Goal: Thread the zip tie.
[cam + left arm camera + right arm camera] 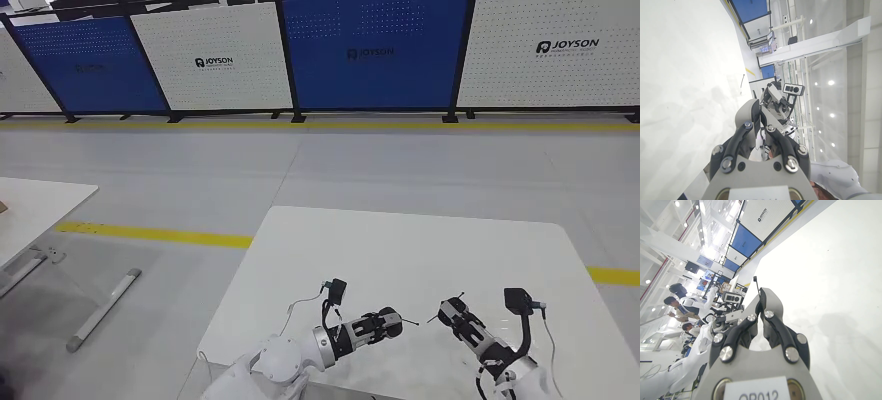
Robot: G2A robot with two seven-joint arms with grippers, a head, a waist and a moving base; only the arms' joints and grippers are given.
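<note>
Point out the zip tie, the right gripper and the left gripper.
zip tie (pixel 756 286): right wrist view, on the strap between head and fingertips.
right gripper (pixel 760 292): right wrist view, between its fingertips, shut on the zip tie.
left gripper (pixel 396 322): top view, at its front tip.

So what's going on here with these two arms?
The robot's right hand is shut on a black zip tie, whose head end sticks out past the fingertips, above a white table. The left hand is shut and sits close by, facing it. A thin black strip shows just beyond its tips, but I can't tell whether it grips that. Nothing is through the head yet.
</note>
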